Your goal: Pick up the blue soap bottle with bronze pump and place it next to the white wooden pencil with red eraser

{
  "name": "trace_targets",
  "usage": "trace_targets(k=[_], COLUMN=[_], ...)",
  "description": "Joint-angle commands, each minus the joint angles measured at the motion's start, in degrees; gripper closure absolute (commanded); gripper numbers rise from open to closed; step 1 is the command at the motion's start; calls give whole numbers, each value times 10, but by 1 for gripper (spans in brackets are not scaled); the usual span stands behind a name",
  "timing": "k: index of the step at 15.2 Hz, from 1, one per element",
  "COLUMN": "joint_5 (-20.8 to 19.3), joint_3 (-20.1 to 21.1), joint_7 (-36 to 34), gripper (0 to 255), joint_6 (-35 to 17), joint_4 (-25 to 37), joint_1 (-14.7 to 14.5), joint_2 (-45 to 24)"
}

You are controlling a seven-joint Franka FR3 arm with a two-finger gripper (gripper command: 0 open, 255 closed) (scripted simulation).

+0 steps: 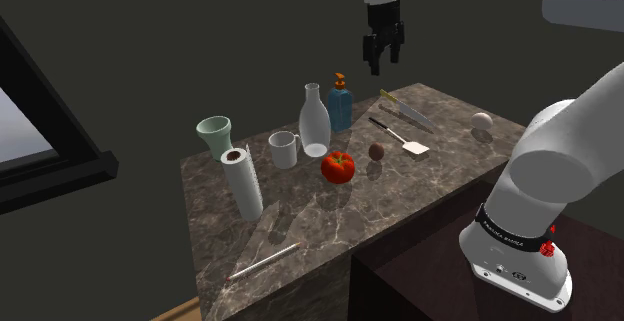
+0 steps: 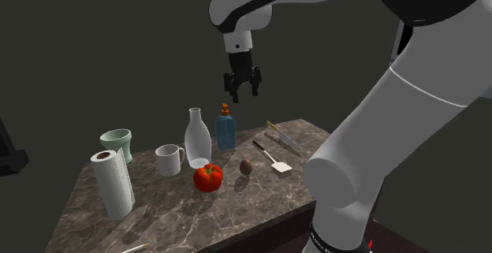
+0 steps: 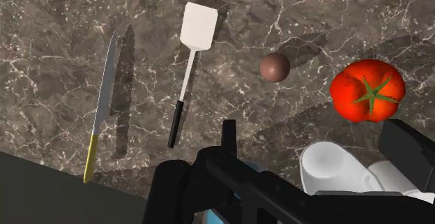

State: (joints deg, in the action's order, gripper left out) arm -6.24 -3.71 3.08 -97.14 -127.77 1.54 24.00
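The blue soap bottle [image 1: 340,105] [image 2: 226,131] with a bronze pump stands upright near the back edge of the marble table [image 1: 400,204], beside a clear glass bottle [image 1: 314,121]. My gripper [image 1: 383,59] [image 2: 240,84] hangs open in the air, well above the soap bottle and slightly toward the shoulder view's right, holding nothing. The white pencil [image 1: 265,262] lies flat at the table's front corner on the shoulder view's left, far from the bottle; its tip shows at the bottom of the second exterior view [image 2: 136,249].
Around the bottle are a white mug [image 1: 284,149], a pale green vase [image 1: 214,134], a paper towel roll [image 1: 243,181], a red tomato [image 1: 338,166] [image 3: 367,90], a brown ball [image 3: 275,67], a spatula [image 3: 192,55], a knife [image 3: 104,90] and a white egg-like thing [image 1: 483,121].
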Motion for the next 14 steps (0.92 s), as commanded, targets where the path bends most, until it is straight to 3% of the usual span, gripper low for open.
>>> trace_targets(k=[1,8,14], joint_5=[0,13,35], joint_3=[-8,-28,-35], joint_7=[15,67,112], gripper=[0,0,0], joint_6=[-22,-66,-74], joint_4=[21,137,269], joint_1=[0,3,12], joint_2=[-41,-195,-332])
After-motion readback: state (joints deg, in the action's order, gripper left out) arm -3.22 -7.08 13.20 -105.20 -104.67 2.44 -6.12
